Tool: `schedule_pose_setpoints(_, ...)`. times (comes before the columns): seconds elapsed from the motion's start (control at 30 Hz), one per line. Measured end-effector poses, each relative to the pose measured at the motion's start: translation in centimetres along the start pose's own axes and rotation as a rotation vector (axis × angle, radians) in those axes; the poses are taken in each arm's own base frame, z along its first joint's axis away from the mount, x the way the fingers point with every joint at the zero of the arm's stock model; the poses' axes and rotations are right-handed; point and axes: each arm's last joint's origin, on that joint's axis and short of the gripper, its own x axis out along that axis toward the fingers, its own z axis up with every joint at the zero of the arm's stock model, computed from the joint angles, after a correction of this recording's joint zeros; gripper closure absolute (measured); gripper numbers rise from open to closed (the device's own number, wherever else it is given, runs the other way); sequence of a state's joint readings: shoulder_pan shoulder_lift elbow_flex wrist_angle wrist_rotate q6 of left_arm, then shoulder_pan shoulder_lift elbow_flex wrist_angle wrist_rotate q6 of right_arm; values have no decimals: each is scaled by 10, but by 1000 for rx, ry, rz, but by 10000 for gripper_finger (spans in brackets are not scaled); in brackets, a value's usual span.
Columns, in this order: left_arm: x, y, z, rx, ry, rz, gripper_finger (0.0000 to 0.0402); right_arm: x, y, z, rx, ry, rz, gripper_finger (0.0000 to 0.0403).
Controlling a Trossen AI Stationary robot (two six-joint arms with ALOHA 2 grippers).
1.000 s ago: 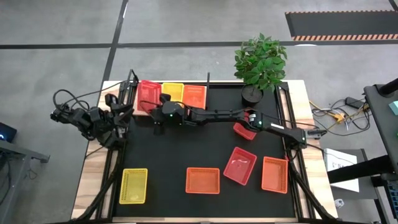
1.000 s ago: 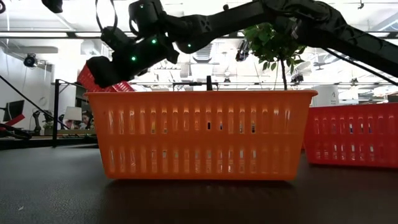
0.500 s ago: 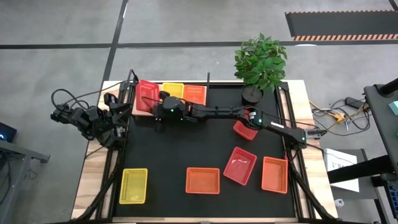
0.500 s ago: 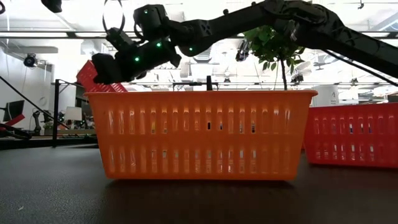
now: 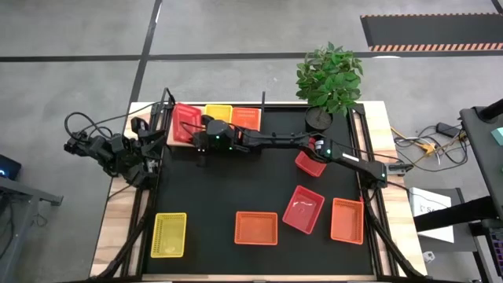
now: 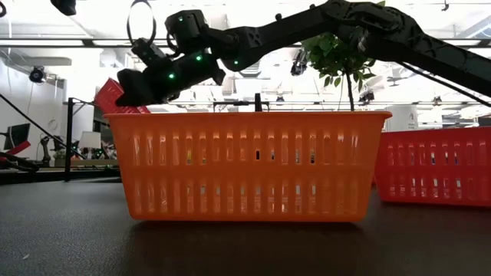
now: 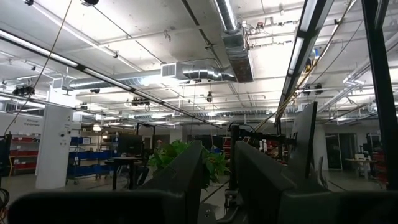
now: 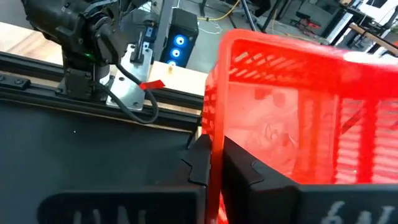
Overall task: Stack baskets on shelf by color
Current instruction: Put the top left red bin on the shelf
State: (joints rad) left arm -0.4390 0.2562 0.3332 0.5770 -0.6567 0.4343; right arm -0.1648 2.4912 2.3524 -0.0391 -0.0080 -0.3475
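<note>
Right claw (image 8: 211, 163) is clamped on the rim of a tilted red basket (image 5: 186, 119) up at 11 o'clock on the table (image 5: 118, 212), beside the yellow basket (image 5: 218, 113).

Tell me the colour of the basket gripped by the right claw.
Pinkish-red basket, seen best in the right wrist view, in the right claw.

The right end effector (image 5: 196, 137) reaches across the worktop (image 5: 236, 189) to a red basket (image 5: 185, 120) at the back. The left arm (image 5: 110, 153) waits at the side.
</note>
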Motion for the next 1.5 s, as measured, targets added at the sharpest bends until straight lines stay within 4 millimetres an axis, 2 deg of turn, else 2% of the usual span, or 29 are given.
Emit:
schedule_pose_setpoints(0.33, 0, 0, 0, 0, 0, 0, 322, 0, -9, -3, 53, 7, -14, 302)
schedule_pose_setpoints(0.53, 0, -1, -2, 13, 15, -7, 322, 0, -8, -3, 64, 11, -11, 268)
schedule_pose_setpoints(0.67, 1, -2, -2, 17, 19, -9, 322, -9, -10, 7, 63, 41, 1, 257)
schedule_pose_setpoints(0.77, 1, -2, -4, 27, 34, -15, 322, -24, -14, 21, 45, 103, 23, 255)
schedule_pose_setpoints(0.93, 2, -3, -6, 27, 56, 10, 322, -62, -19, 46, 20, 263, 87, 271)
schedule_pose_setpoints(1.13, 10, -8, -10, 70, 160, 143, 353, -111, -10, 67, -27, 474, 200, 328)
schedule_pose_setpoints(1.3, 23, -21, -17, 57, 229, 176, 396, -135, 11, 68, -98, 611, 307, 375)
schedule_pose_setpoints(1.5, 42, -35, -21, 75, 312, 290, 401, -163, 26, 60, -85, 650, 483, 393)
